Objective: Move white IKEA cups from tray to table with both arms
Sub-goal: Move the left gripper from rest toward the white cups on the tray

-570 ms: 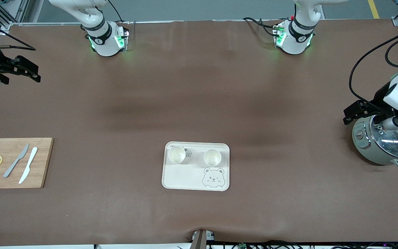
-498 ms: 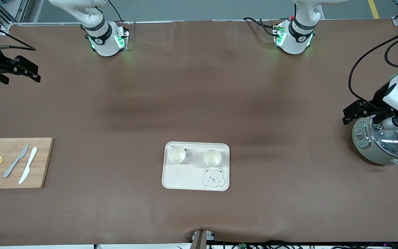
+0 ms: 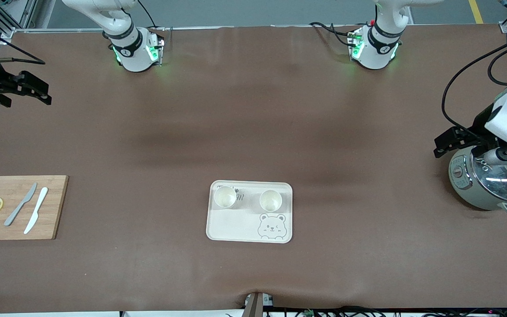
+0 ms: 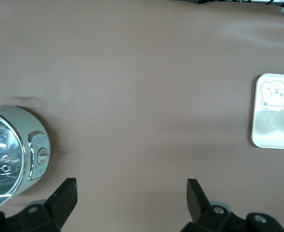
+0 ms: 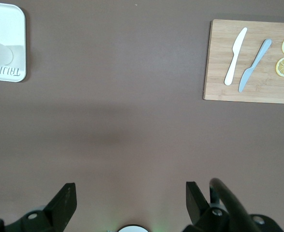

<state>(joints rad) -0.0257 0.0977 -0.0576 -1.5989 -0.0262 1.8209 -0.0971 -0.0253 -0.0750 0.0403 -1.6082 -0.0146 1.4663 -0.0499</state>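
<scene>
1. The tray (image 3: 236, 229) is lying at about six o'clock on the surface (image 3: 253, 110) in the front view. Both cups (image 3: 225, 197) are standing upright on it, along its twelve o'clock edge, so neither has been moved yet.
2. The cups are sitting side by side on a nine-to-three line. One cup is toward the right arm's end, and the other cup (image 3: 270, 200) is toward the left arm's end.
3. The left fingers (image 3: 442, 145) are hovering wide open and holding nothing, at about three o'clock of the surface, just beside the rice cooker (image 3: 484, 185). From them the tray is lying toward eight o'clock, well apart.
4. The right fingers (image 3: 40, 90) are hovering spread wide and empty at about ten o'clock of the surface, beyond the cutting board (image 3: 20, 207) in that view. From them the tray is lying toward four o'clock, well apart.
5. Judging by this, each arm is facing the cup on its own end. The left fingers are looking somewhat nearer to theirs.
</scene>
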